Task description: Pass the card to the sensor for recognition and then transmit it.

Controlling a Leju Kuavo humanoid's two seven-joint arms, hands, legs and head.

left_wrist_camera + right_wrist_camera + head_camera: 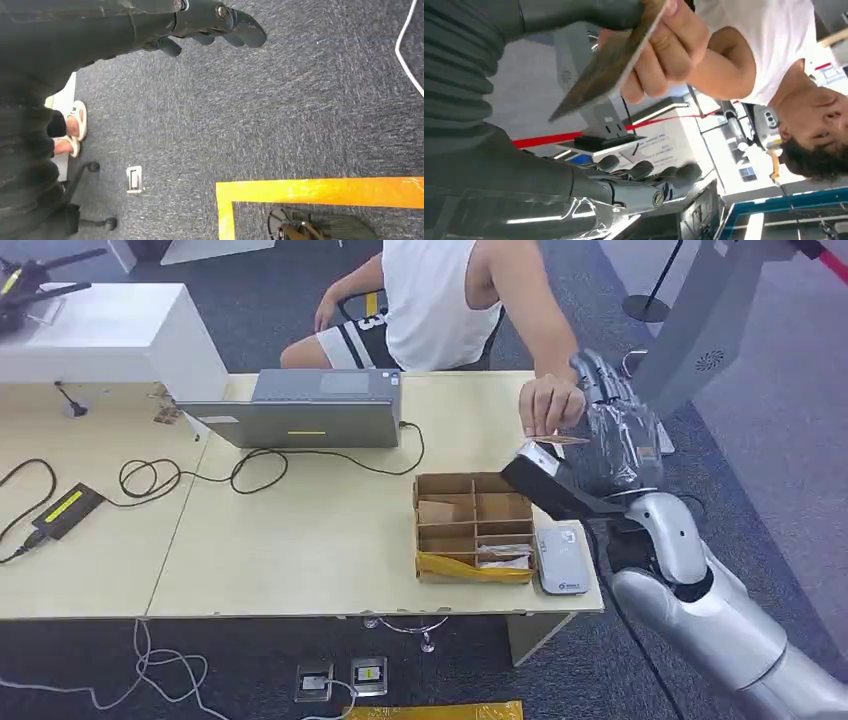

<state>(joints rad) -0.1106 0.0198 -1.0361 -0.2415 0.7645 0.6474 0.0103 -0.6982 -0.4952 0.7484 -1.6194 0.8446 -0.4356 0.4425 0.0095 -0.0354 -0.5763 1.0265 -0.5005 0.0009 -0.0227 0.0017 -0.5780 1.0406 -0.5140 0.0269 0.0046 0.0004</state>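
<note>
The brown card is pinched in a person's hand just above my raised right hand, past the table's right end. In the right wrist view the person's fingers grip the card. My thumb lies at the card's upper end, while my dark fingers stretch out well apart from it. The white sensor lies flat on the table's front right corner, below my forearm. My left hand hangs over grey carpet, fingers loosely apart, holding nothing.
A compartmented cardboard box sits left of the sensor. A grey laptop with black cables stands at the back middle, and a black adapter lies at the left. The person sits behind the table. Yellow floor tape crosses the carpet.
</note>
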